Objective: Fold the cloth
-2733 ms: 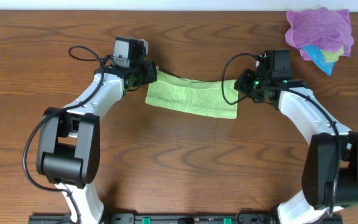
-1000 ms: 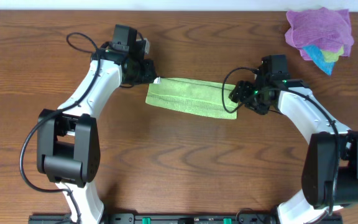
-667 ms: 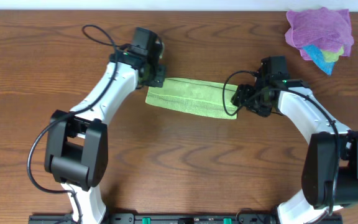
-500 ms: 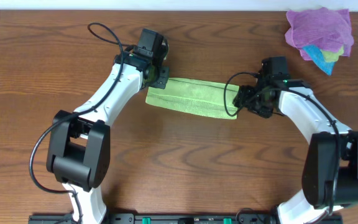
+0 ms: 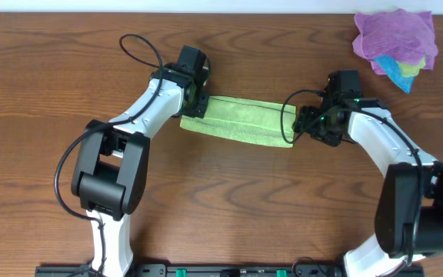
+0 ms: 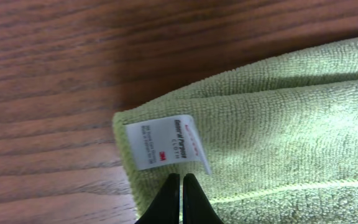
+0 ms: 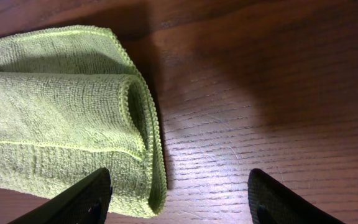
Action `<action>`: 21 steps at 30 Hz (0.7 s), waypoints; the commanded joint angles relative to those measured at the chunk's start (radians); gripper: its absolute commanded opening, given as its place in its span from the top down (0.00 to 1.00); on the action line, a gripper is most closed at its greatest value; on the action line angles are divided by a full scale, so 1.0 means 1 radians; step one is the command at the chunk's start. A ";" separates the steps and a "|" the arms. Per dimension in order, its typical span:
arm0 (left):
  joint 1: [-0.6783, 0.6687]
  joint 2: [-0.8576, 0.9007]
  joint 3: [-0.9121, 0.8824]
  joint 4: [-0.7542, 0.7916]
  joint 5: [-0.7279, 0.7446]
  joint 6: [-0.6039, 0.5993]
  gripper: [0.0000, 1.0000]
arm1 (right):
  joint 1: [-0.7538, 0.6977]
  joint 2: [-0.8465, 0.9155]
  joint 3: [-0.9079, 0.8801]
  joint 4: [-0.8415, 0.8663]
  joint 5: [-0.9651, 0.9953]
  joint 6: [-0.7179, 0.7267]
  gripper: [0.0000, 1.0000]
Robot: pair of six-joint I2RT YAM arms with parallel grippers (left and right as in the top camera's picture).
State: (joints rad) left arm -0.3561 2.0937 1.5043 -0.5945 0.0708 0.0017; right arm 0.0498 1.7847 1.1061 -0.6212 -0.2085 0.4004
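Note:
The cloth (image 5: 237, 121) lies folded into a long lime-green strip across the middle of the table. My left gripper (image 5: 196, 106) hovers at its left end. In the left wrist view its fingers (image 6: 182, 190) are shut together over the cloth (image 6: 278, 124), just below the white tag (image 6: 165, 149), with nothing seen between them. At the strip's right end, my right gripper (image 5: 304, 127) is open. In the right wrist view this gripper (image 7: 182, 199) straddles the rolled end of the cloth (image 7: 61, 118), one finger over the cloth and the other over bare wood.
A crumpled purple cloth (image 5: 395, 35) with a blue cloth (image 5: 398, 71) under it sits at the back right corner. Dark wooden tabletop (image 5: 229, 200) surrounds the strip. Both arms curve in from the near edge.
My left arm has come down a little at the strip's left end, and its jaws have closed. The right gripper has shifted slightly right and opened.

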 commanded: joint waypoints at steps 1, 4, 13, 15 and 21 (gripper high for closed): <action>-0.005 0.058 0.015 0.001 0.008 0.014 0.94 | -0.005 -0.020 0.020 -0.002 0.006 -0.016 0.29; -0.005 0.087 0.015 0.004 0.008 0.013 0.94 | -0.005 -0.020 0.020 -0.003 0.006 -0.017 0.28; -0.005 0.094 0.015 0.005 0.008 0.003 0.94 | -0.011 -0.020 0.020 -0.018 0.026 -0.042 0.22; -0.005 0.094 0.015 0.005 0.008 -0.005 0.94 | -0.022 -0.019 0.020 -0.012 0.015 -0.042 0.21; -0.005 0.094 0.015 0.005 0.009 -0.005 0.95 | -0.070 -0.002 0.017 0.003 -0.153 -0.042 0.29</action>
State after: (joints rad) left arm -0.3573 2.1483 1.5154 -0.5861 0.0750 0.0002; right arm 0.0010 1.7847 1.1061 -0.6224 -0.2707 0.3706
